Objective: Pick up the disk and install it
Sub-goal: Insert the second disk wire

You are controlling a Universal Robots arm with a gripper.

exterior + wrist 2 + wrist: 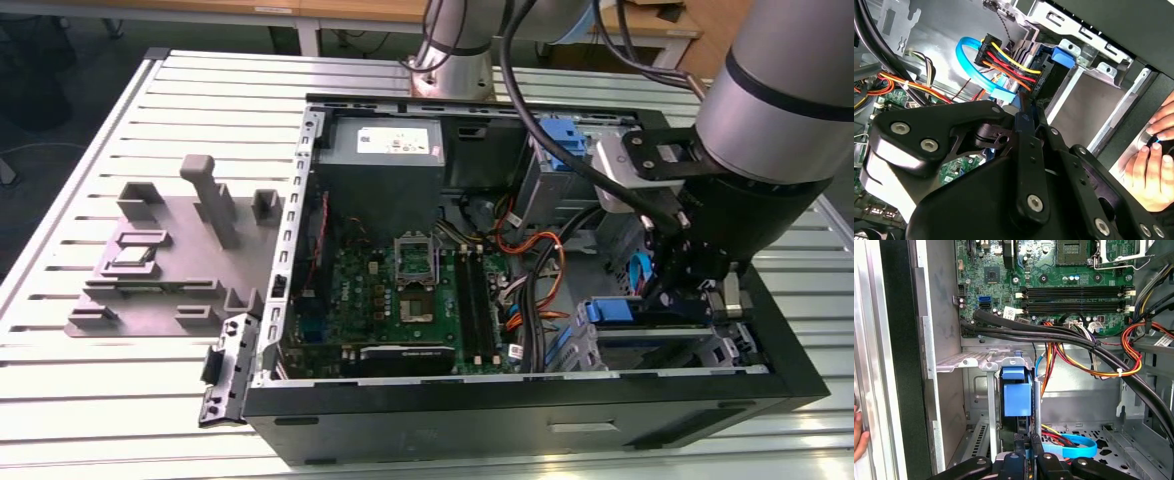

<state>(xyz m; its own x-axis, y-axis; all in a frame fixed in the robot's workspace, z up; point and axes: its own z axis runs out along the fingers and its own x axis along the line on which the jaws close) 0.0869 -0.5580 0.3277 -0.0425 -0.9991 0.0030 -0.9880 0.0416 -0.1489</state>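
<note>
Hand (1154,165) beside case (1134,30)

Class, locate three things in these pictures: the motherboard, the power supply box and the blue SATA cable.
motherboard (400,290), exterior view, on the green board below the processor socket.
power supply box (387,145), exterior view, on its white label.
blue SATA cable (965,55), second wrist view, on the curved loop.

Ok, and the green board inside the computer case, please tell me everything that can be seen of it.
The green motherboard lies flat on the floor of the open case, component side up toward the exterior view. It looks like ordinary printed circuit board. It carries a metal-framed socket, long black memory slots with white latches, and many small chips and connectors. A bundle of thick black cables runs across one edge of it.
</note>
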